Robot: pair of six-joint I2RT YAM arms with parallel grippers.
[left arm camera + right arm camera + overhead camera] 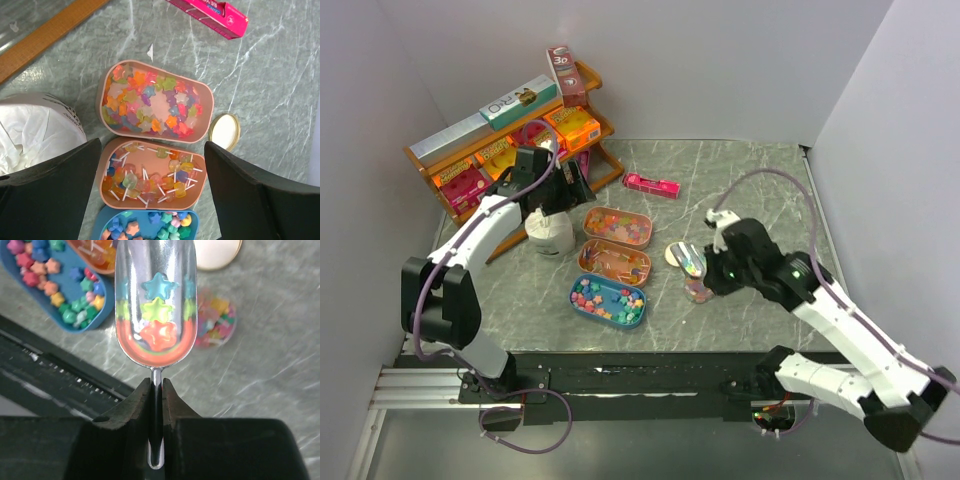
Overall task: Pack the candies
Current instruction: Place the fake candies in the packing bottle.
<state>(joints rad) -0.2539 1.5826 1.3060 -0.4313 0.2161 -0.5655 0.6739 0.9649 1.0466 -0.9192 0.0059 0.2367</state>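
Clamping a scoop (156,270), right gripper (156,390) holds candies (159,311).

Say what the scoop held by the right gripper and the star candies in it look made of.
Scoop: polished metal, likely steel; its mirror bowl reflects the candies' colours. Star candies: glossy, slightly translucent, probably gummy or hard sugar; the look leaves that open.

A grey-green marbled desk (760,170) is closed in by plain pale panels: a back wall (720,60), a left wall (360,120) and a right wall (890,130). A tiered wooden shelf (418,156) stands in the far left corner. The light is soft and even, with faint shadows.
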